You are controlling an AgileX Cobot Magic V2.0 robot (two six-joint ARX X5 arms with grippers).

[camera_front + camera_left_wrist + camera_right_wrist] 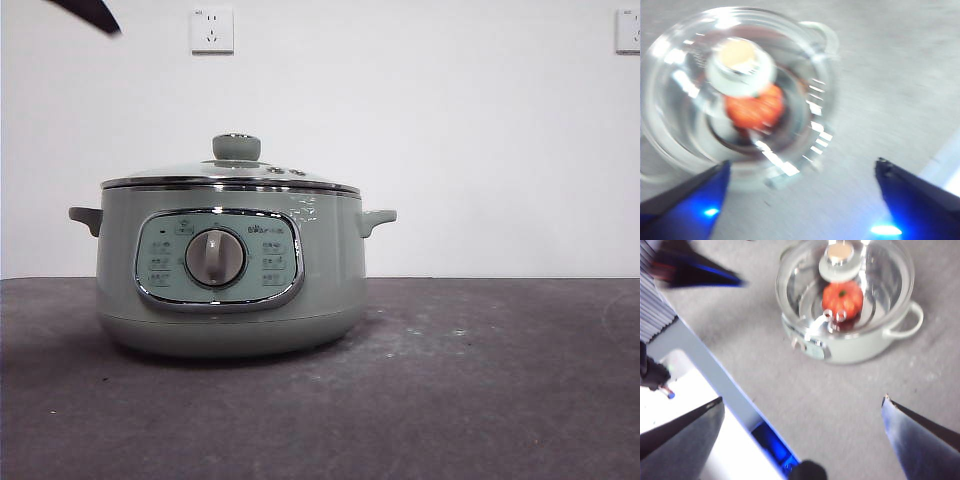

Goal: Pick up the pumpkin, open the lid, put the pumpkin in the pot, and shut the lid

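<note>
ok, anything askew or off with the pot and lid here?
Nothing stands out. The lid sits level on the pot, the pumpkin shows inside through the glass, and both the left gripper and right gripper are open, clear of the pot.

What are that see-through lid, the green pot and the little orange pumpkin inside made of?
The lid looks like clear glass with a shiny chrome rim: the pumpkin shows through it and it throws bright glints. The pot seems smooth, pale green painted metal or plastic, softly glossy, with a chrome-framed panel. The pumpkin looks like matte orange plastic or rubber; the pictures cannot settle which.
</note>
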